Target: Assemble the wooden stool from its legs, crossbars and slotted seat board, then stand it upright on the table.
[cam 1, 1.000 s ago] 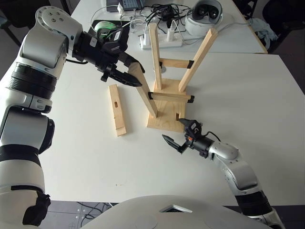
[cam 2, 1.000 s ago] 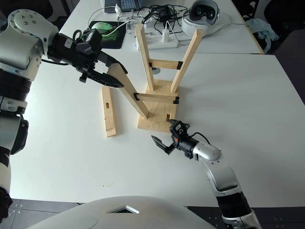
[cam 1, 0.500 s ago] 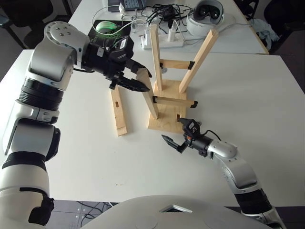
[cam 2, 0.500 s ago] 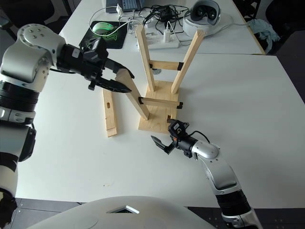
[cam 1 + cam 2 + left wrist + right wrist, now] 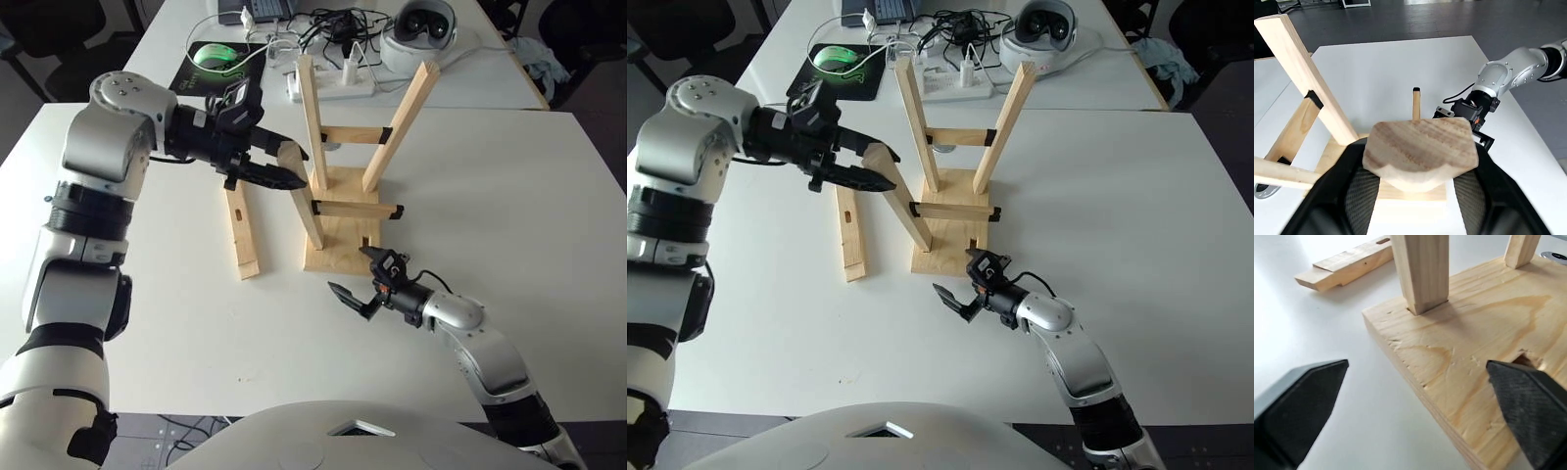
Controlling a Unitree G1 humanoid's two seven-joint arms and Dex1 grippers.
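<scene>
The stool stands upside down, its slotted seat board (image 5: 338,251) flat on the white table with three legs pointing up. One crossbar links the two back legs; another joins only the near-left leg, its right end free. My left gripper (image 5: 282,168) is shut on the top end of the near-left leg (image 5: 303,201); that end grain (image 5: 1420,152) sits between the fingers. A fourth leg (image 5: 240,227) lies loose on the table left of the board. My right gripper (image 5: 353,276) hovers open just off the board's front edge, near the empty slot (image 5: 1526,360), holding nothing.
At the back lie a power strip (image 5: 333,86) with tangled cables, a white headset (image 5: 421,23) and a green mouse (image 5: 214,56) on a dark pad. Bare tabletop stretches to the right of the stool and along the front.
My left gripper, still on the leg's top, shifted a little right and lower, and the upright legs lean slightly left. The right gripper edged left along the board's front.
</scene>
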